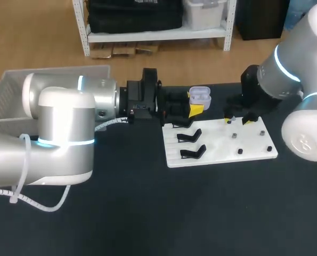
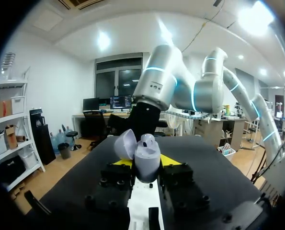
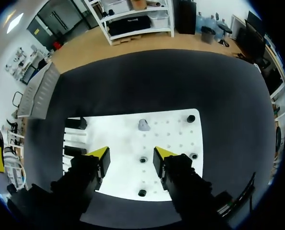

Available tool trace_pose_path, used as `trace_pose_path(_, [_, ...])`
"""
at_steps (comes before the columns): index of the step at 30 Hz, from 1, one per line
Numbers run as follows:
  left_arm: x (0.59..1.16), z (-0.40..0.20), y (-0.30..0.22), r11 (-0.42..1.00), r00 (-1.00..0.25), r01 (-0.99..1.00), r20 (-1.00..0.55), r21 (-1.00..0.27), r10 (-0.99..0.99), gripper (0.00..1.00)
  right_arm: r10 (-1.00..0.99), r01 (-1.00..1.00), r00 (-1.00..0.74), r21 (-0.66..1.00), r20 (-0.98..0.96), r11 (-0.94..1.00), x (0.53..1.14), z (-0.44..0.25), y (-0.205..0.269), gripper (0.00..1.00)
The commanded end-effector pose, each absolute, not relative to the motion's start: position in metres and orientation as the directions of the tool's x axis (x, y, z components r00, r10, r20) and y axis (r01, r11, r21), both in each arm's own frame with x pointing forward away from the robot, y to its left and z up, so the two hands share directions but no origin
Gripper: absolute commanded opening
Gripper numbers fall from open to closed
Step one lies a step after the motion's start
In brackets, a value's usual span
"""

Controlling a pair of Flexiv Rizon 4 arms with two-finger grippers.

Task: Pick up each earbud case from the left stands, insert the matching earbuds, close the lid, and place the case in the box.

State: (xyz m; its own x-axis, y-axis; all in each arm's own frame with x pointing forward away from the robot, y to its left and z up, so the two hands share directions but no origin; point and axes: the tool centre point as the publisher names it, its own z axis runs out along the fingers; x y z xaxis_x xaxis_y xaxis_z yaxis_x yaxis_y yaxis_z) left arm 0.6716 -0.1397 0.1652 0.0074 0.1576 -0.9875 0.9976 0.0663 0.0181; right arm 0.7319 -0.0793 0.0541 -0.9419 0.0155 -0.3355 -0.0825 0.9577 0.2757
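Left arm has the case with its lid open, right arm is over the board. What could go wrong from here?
1. The right gripper is open, with the lavender earbud ahead of its fingers, not between them; closing now would likely miss.
2. Black pegs stand nearby and might catch a finger.
3. The left gripper pinches the earbud case by its sides; an insertion push may shift it.
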Motion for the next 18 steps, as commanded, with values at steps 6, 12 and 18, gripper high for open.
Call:
trace_pose_path(6, [0.67, 0.165, -0.14, 0.072, 0.008, 0.997, -0.988, 0.019, 0.157, 0.0, 0.043, -0.039, -0.961, 0.29, -0.273, 0.956, 0.746, 0.046, -0.079, 0.53])
trace_pose_path(12, [0.67, 0.165, -0.14, 0.072, 0.008, 0.997, -0.988, 0.019, 0.157, 0.0, 0.042, -0.034, -0.968, 0.297, -0.248, 0.954, 0.754, 0.043, -0.082, 0.49])
trace_pose_path(18, [0.67, 0.165, -0.14, 0.072, 0.008, 0.997, -0.988, 0.019, 0.157, 0.0, 0.045, -0.03, -0.969, 0.296, -0.245, 0.955, 0.759, 0.041, -0.082, 0.49])
